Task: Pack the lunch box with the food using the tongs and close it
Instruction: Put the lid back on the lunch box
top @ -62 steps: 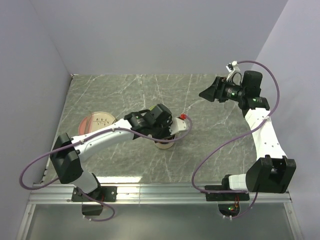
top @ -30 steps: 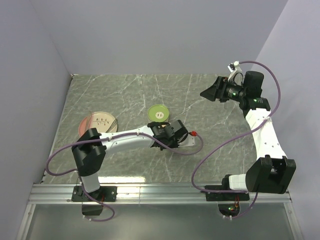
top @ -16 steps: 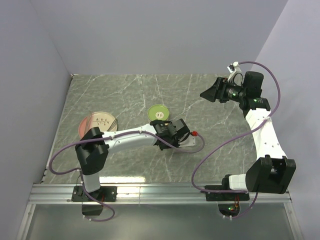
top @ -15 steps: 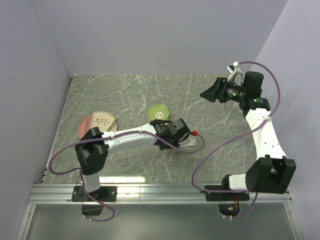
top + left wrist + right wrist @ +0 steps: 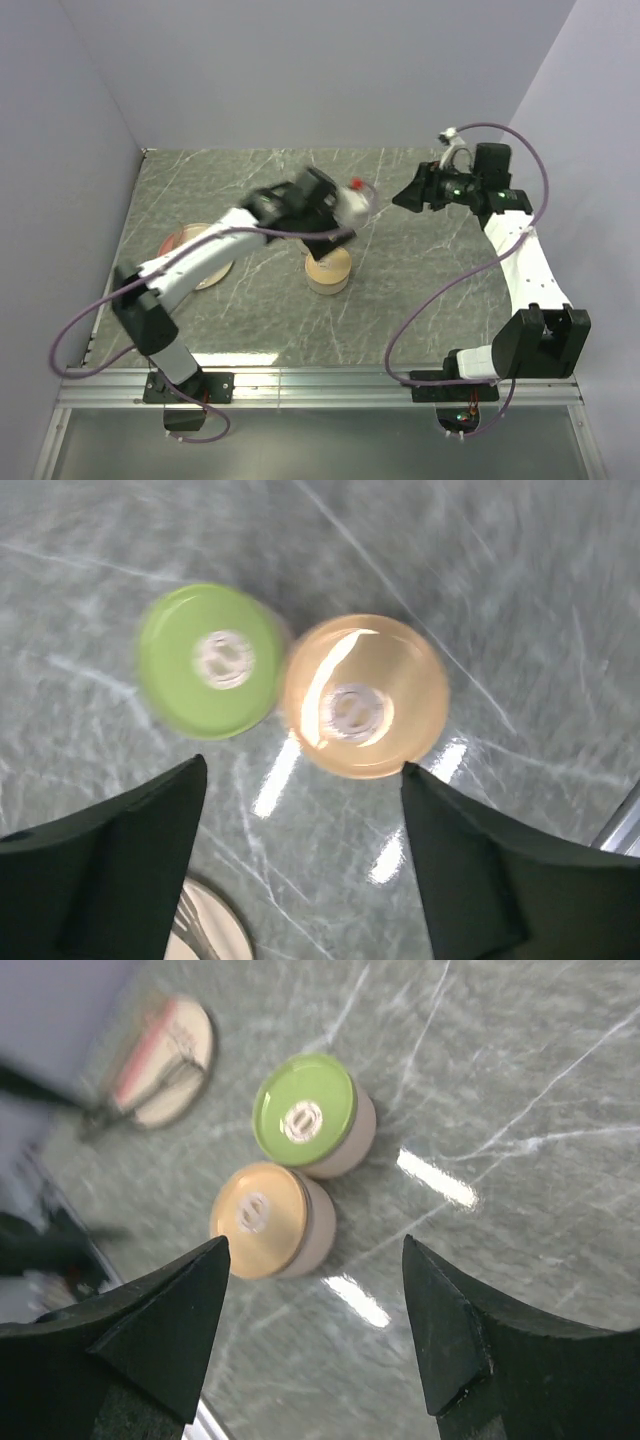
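You are hovering left gripper (image 5: 300,780), jaws open, over orange-lidded tin (image 5: 365,695), green-lidded tin (image 5: 210,660) | right gripper (image 5: 315,1250) open, empty | rise straight, nudging neither.

No writing, label or number is legible.

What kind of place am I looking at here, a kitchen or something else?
Probably a robotics test bench, not a kitchen: a left arm and right arm bolted to a rail, bare walls boxing in a marble-look table, with an orange-lidded tin and green-lidded tin.
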Robot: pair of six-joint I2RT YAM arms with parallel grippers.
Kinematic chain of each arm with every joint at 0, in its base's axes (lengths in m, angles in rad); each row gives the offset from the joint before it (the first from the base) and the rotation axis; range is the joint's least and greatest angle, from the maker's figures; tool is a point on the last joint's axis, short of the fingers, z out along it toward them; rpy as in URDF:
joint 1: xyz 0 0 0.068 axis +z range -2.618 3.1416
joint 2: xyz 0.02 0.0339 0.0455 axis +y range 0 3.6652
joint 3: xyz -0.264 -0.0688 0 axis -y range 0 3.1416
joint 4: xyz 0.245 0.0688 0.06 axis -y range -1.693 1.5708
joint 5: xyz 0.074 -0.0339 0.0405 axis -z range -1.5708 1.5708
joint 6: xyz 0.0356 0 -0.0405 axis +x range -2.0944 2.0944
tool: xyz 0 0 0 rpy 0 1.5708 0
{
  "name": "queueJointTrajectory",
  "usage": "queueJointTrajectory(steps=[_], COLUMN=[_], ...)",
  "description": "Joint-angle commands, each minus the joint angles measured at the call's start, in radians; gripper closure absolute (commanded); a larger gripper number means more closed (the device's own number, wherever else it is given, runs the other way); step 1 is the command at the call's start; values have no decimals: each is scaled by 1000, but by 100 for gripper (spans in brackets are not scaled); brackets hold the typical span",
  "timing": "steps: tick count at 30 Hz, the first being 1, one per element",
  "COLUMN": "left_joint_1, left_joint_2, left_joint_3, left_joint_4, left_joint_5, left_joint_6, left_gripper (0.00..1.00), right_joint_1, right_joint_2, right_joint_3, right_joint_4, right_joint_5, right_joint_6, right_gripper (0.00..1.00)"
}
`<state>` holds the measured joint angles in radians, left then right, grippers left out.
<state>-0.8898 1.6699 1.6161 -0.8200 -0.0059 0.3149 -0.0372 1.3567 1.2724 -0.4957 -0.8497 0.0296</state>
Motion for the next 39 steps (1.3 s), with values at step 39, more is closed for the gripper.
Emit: queueJointTrajectory(steps=[39], left_joint_1=[871], left_joint_2=[-418], left_joint_3=[-317], left_joint_4=[295], left_joint_5=[978], left_joint_6=[-473], left_gripper=[1], right_joint_1=[764], right_joint_2=[398], right_joint_3=[-108], right_joint_4=[23], right_joint_5=[736], right_joint_6=[-484], right_gripper=[36])
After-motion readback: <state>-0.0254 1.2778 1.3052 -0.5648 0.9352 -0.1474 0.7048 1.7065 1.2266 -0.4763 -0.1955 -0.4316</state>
